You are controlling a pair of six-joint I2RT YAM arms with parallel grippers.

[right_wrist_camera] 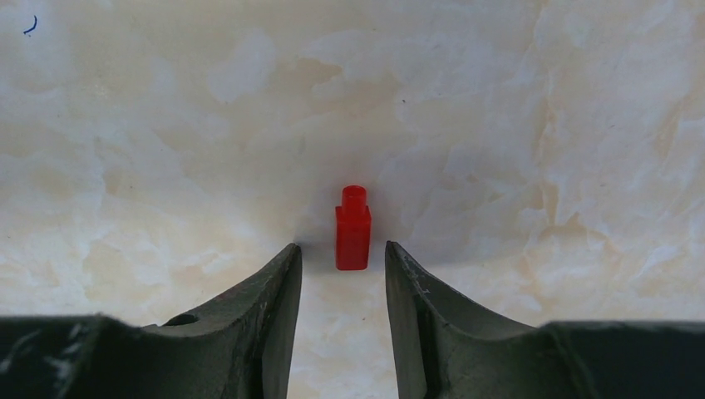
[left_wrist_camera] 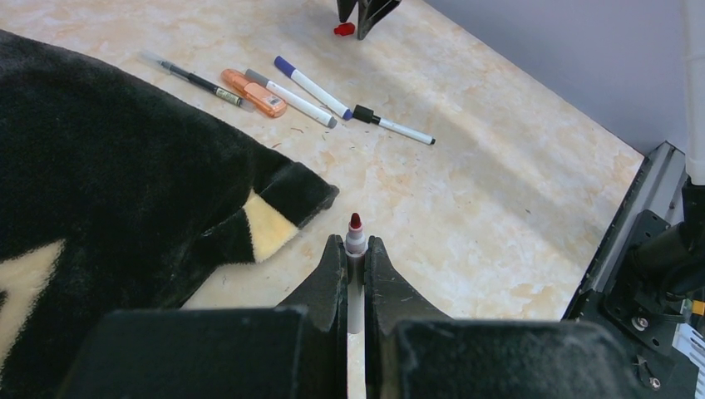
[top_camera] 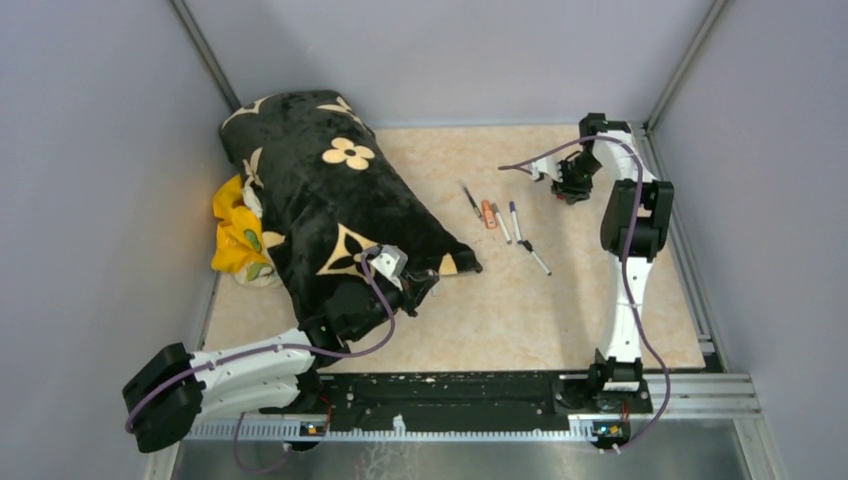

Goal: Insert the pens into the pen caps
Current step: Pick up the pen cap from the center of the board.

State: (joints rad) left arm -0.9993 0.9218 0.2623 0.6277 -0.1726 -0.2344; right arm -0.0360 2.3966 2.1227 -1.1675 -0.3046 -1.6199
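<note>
My left gripper [left_wrist_camera: 355, 243] is shut on a white-barrelled pen [left_wrist_camera: 356, 283], whose bare red tip [left_wrist_camera: 356, 222] sticks out past the fingertips, well above the table beside the blanket's corner. A small red pen cap [right_wrist_camera: 353, 233] lies on the table at the far right. My right gripper [right_wrist_camera: 342, 248] is open, a fingertip on each side of the cap's near end with a gap showing on both sides. Further left lie a thin dark pen [left_wrist_camera: 195, 81], an orange marker [left_wrist_camera: 253, 92], a grey-ended white marker [left_wrist_camera: 291, 97], a purple-ended one [left_wrist_camera: 312, 87] and a black-ended one [left_wrist_camera: 391, 125].
A black plush blanket with cream flower shapes [top_camera: 320, 200] covers the left of the table, with a yellow cloth [top_camera: 235, 235] beside it. A metal rail [top_camera: 450, 395] runs along the near edge. Grey walls close in the sides and back.
</note>
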